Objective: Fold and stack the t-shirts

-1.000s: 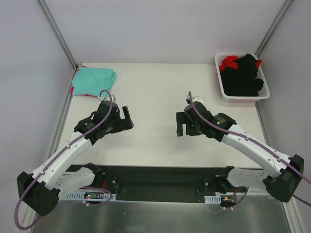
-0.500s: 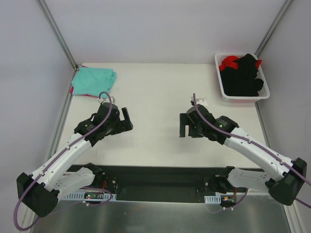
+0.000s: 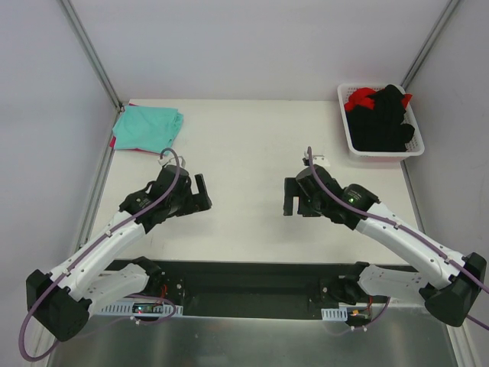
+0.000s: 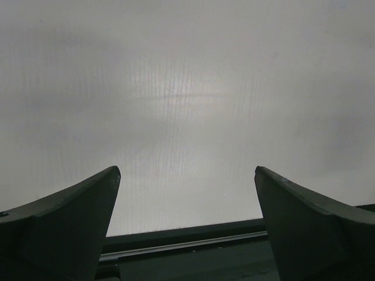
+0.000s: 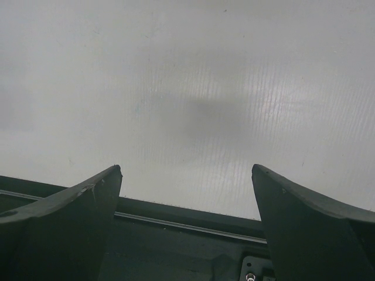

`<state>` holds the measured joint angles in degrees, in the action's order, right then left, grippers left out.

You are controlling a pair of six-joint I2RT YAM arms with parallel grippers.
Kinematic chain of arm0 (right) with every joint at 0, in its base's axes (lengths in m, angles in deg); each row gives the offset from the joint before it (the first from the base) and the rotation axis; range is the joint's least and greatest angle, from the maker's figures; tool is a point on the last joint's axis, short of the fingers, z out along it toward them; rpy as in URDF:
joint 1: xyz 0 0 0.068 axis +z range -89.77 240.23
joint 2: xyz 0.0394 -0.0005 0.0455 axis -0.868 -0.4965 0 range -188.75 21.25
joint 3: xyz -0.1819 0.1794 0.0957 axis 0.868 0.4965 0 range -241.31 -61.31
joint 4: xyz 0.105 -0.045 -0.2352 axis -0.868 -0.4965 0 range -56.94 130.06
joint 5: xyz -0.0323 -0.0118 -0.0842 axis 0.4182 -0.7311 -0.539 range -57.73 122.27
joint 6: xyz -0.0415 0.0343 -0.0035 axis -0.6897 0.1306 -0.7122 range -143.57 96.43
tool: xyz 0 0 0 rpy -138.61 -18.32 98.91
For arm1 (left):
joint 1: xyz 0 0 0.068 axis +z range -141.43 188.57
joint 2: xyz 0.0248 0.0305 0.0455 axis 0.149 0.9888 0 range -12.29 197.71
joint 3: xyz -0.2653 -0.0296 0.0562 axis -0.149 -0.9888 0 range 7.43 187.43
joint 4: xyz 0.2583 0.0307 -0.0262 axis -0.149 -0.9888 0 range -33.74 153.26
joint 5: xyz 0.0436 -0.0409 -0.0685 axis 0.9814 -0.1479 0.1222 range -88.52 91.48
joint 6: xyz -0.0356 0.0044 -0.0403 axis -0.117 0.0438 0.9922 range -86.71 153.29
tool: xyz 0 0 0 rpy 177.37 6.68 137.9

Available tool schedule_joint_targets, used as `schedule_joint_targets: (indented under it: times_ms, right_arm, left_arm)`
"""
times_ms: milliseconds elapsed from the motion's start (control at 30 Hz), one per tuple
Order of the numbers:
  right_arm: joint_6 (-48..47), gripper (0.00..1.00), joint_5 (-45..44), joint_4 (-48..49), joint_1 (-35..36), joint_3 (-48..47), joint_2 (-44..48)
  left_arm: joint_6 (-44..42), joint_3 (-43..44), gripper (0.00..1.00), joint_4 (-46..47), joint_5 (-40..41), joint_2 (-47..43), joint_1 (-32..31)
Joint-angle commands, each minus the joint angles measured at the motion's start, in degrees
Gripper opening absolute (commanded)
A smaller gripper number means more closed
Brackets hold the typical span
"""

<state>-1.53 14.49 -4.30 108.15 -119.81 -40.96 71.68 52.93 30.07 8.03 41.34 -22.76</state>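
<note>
While my left gripper and right gripper hover low over the bare middle of the desk, both stand spread wide with nothing between the jaws. Each wrist view shows pale desk surface and the desk's near edge beyond the fingers.

Outward to my left, at the far corner, the teal t-shirt lies folded flat. A sliver of the magenta t-shirt peeks from under its near edge.

At the far right corner a white basket holds a heap of black garments, with red cloth showing at its far side. I judge those to be next. They are light, limp cloth that will sag and bunch rather than slip. I would pinch a fold at the top of the heap to lift one free, then take it by the shoulders or hem corners to spread it.
</note>
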Motion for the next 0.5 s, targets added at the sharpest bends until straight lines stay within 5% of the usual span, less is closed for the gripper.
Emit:
schedule_joint_targets:
  times_ms: [0,467]
  right_arm:
    - [1.2,0.96,-1.6,-0.6,0.5,0.1,0.3]
    - [1.7,0.96,-2.8,-0.9,1.6,0.8,-1.1]
  left_arm:
    - [1.2,-1.3,0.99,0.6,2.2,1.8,-3.3]
    - [5.9,7.4,0.99,0.1,10.5,17.4,-17.6]
